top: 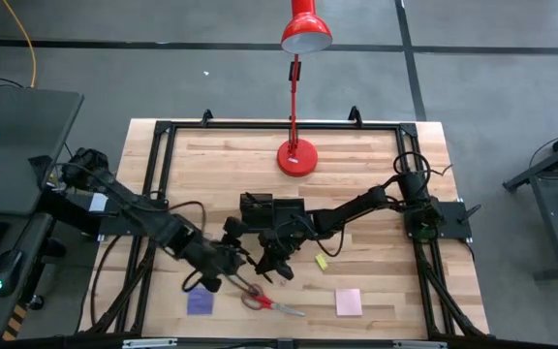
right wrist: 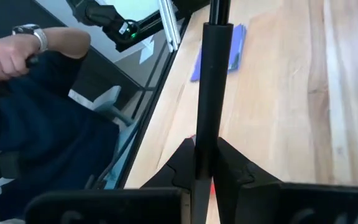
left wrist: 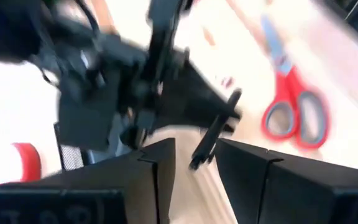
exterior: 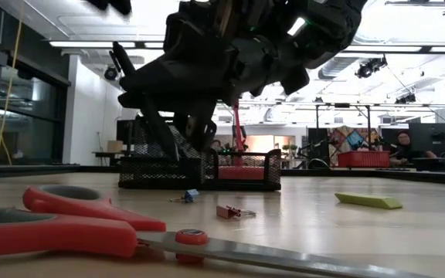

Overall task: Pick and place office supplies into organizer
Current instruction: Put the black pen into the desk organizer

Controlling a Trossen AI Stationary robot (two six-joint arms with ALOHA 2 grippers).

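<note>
A thin black pen [right wrist: 211,93] is in my right gripper [right wrist: 205,146], which hangs over the table's middle [top: 279,260], just near of the black organizer [top: 264,208]. My left gripper [left wrist: 196,152] is open and faces it from the left [top: 229,254]. The pen's far end [left wrist: 197,158] lies in the gap between the left fingers. The red-handled scissors [top: 264,301] lie flat near the front edge. Also flat on the wood are a purple pad [top: 200,303], a pink pad [top: 348,302] and a yellow block [top: 322,261]. My right gripper pinches the black pen near its middle [right wrist: 205,134] between its two fingers. The pen runs crosswise to the fingertips, toward the left gripper. It is lifted clear of the table. My left gripper: I cannot tell whether its fingers touch the pen's end.
The red lamp's base [top: 296,157] stands behind the organizer. In the low view, a small blue clip [exterior: 190,196] and a red clip [exterior: 226,211] lie in front of the organizer. A person's hands show beyond the table's front edge. There is bare wood at the right.
</note>
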